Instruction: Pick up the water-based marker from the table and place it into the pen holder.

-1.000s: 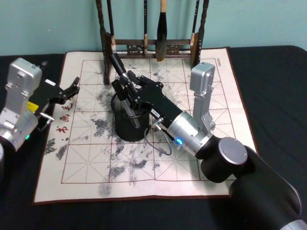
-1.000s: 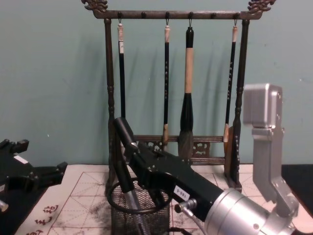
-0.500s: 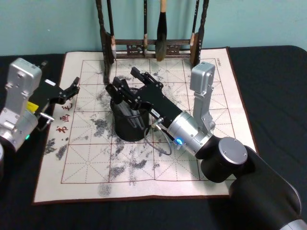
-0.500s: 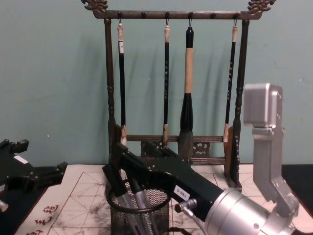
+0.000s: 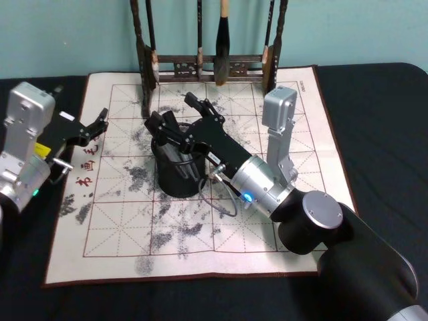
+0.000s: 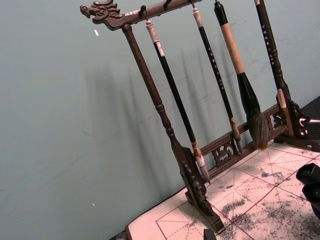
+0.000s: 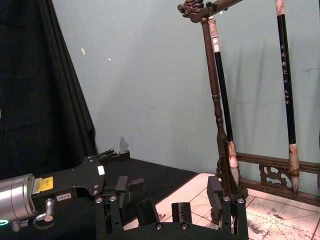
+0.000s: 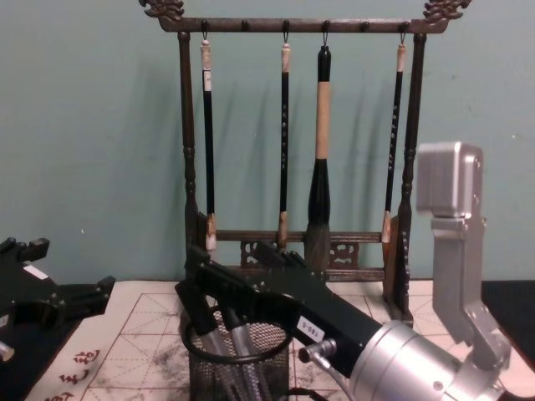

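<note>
Released since a second ago: marker [image 8: 235,347] has dropped from right gripper [image 5: 179,119] into pen holder [image 5: 179,175] and stands beside one other pen. Right gripper fingers spread apart, empty, just above holder rim. Left gripper [image 5: 93,126] fingers apart, parked left of holder at mat [image 5: 120,227] edge. Brush rack [image 8: 301,167] behind holder.
</note>
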